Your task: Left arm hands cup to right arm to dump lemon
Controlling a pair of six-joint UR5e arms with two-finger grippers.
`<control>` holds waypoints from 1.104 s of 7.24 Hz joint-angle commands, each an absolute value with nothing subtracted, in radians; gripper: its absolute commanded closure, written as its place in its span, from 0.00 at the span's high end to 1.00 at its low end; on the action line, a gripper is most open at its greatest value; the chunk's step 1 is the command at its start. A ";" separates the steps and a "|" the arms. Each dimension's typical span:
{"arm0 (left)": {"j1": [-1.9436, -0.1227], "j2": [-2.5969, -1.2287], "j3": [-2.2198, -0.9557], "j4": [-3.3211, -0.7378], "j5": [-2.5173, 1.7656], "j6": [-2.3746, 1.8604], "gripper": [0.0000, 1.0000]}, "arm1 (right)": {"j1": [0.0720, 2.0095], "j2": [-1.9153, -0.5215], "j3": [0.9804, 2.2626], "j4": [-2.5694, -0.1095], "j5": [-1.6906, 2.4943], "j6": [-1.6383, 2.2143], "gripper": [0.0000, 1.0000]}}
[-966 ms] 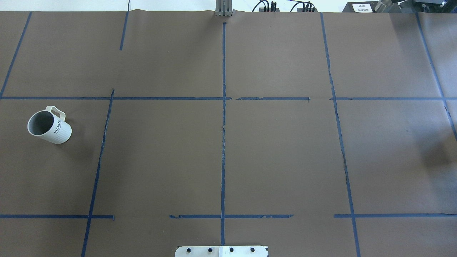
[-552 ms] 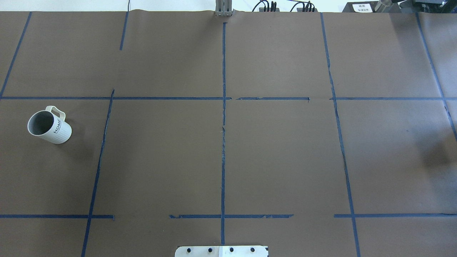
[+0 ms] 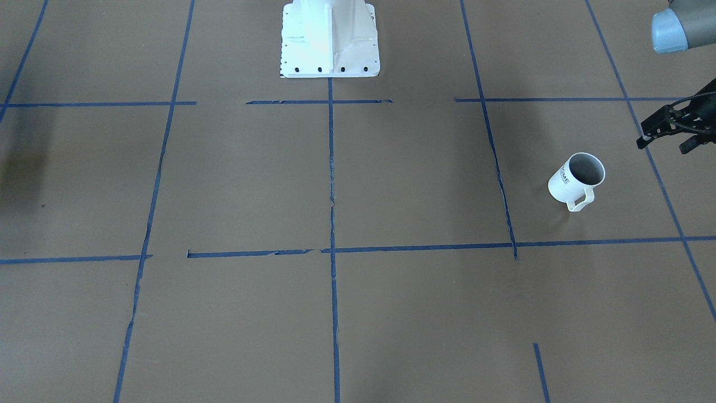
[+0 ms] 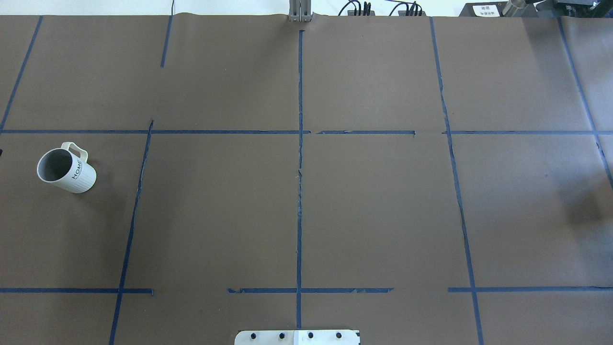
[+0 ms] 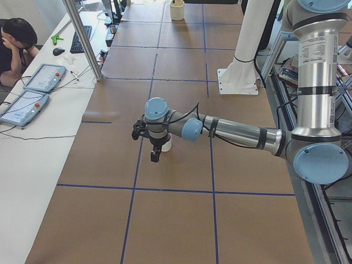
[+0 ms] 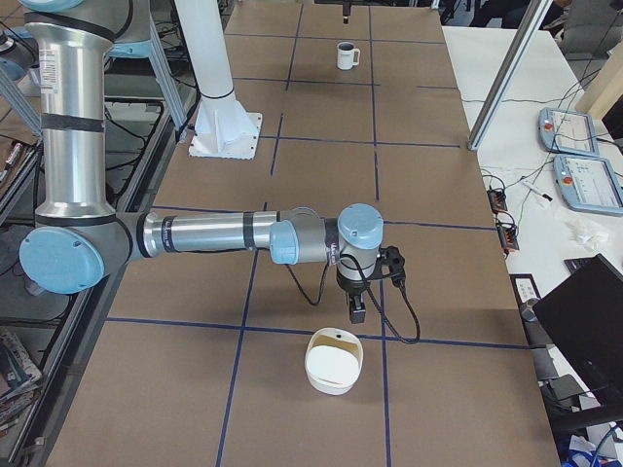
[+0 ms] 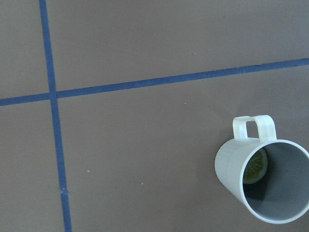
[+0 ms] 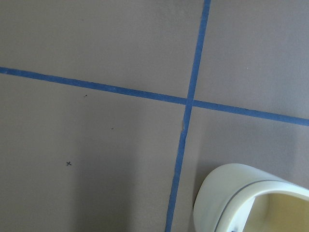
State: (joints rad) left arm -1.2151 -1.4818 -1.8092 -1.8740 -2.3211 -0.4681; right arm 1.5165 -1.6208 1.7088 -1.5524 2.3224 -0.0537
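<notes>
The white "HOME" cup (image 4: 66, 170) stands upright at the table's left, its handle toward the far side. It also shows in the front view (image 3: 576, 179) and the left wrist view (image 7: 260, 179), where the yellow-green lemon (image 7: 255, 166) lies inside it. My left gripper (image 3: 664, 143), black open-frame, hangs open and empty a little outward of the cup, apart from it; in the left side view it is over the cup (image 5: 155, 154). My right gripper (image 6: 357, 311) points down at the table's right end; I cannot tell whether it is open or shut.
A white bowl (image 6: 334, 362) sits on the table just beyond the right gripper; it also shows in the right wrist view (image 8: 251, 200). Blue tape lines (image 4: 300, 167) cross the brown table. The robot base (image 3: 329, 39) stands at the near middle edge. An operator (image 5: 16, 41) sits at a side desk.
The cup has not moved. A small dark sliver now shows at the overhead view's left edge, level with the cup.
</notes>
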 commanded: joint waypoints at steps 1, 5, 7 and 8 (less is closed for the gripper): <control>-1.108 -1.482 -1.795 -2.003 -2.217 -0.679 1.00 | 1.517 -1.621 1.709 -1.552 2.322 -0.054 1.00; -1.017 -1.499 -1.750 -2.011 -2.168 -0.712 1.00 | 1.517 -1.621 1.706 -1.552 2.322 -0.054 1.00; -1.015 -1.540 -1.729 -2.008 -2.172 -0.783 0.63 | 1.516 -1.621 1.703 -1.552 2.322 -0.055 1.00; -1.014 -1.555 -1.720 -2.013 -2.171 -0.846 0.21 | 1.516 -1.620 1.703 -1.552 2.322 -0.055 1.00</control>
State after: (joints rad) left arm -1.0160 -1.5331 -1.7327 -2.0093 -2.1707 -0.7767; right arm 1.5162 -1.6211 1.7035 -1.5524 2.3225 -0.0551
